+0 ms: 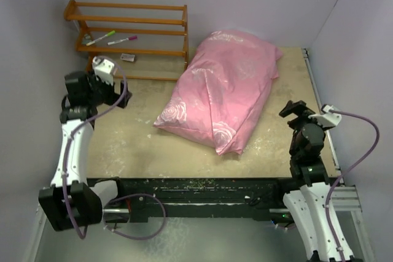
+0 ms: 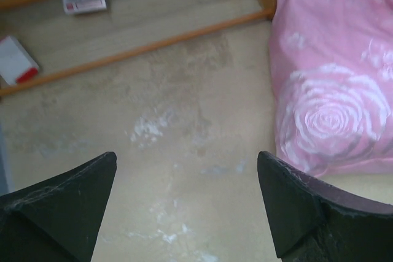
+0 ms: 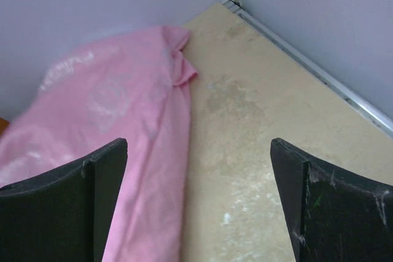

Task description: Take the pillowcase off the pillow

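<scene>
The pink satin pillowcase (image 1: pixel 224 87) with pale rose prints lies plump and diagonal across the middle of the table, fully covering the pillow, which is hidden inside. It also shows at the right of the left wrist view (image 2: pixel 334 72) and at the left of the right wrist view (image 3: pixel 110 121). My left gripper (image 1: pixel 120 97) is open and empty over bare table, left of the pillowcase's near-left corner; in its own view the gripper (image 2: pixel 187 197) frames only table. My right gripper (image 1: pixel 293 113) is open and empty, right of the pillowcase's long side, and its wrist view shows the gripper (image 3: pixel 199 197) above table beside the fabric edge.
A wooden shoe rack (image 1: pixel 132 35) stands at the back left with markers (image 1: pixel 101 37) on a shelf and a small card (image 1: pixel 128 57) below. Its lower rail (image 2: pixel 141 47) runs just beyond my left gripper. Walls enclose the table; a metal rail (image 3: pixel 319 72) runs along the right edge.
</scene>
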{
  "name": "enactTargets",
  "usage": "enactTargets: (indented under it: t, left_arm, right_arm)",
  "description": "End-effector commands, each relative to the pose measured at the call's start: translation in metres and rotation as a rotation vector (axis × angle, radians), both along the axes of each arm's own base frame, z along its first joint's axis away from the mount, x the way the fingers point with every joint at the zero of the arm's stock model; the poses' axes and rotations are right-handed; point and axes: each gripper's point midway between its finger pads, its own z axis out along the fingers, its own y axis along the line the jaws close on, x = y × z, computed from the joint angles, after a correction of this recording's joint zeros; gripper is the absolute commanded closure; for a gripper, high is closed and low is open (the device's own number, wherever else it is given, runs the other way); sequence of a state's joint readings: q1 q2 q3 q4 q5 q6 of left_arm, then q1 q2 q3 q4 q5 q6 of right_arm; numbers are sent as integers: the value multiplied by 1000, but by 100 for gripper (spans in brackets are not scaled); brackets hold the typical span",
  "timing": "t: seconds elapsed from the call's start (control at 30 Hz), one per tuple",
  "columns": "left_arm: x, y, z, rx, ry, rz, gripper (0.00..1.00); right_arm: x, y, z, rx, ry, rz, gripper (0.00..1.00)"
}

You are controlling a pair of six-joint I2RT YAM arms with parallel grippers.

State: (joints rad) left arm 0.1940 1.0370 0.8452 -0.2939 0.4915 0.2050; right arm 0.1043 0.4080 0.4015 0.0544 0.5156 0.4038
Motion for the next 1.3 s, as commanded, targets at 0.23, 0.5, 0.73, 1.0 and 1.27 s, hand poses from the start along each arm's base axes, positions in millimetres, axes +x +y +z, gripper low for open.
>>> enactTargets:
  t: [0.23,0.5,0.73,1.0,1.27]
  left_arm:
    - [-6,-53,22,34,182,-383,1]
    - [-30,-133,-28,200,260,-638,1]
    - [-61,-194,-55,337,204,-889,1]
    - [-64,-225,-58,422,178,-992,1]
    - [-70,-191,-34,446,92,-957,1]
  right_arm:
    - [34,80,27,287,11,360,0]
    - [48,93,-54,389,300,325,0]
    - [51,116,-77,393,351,352,3]
    - [80,165,-132,481,526,398,12]
    - [84,256,-109,445,555,597,82]
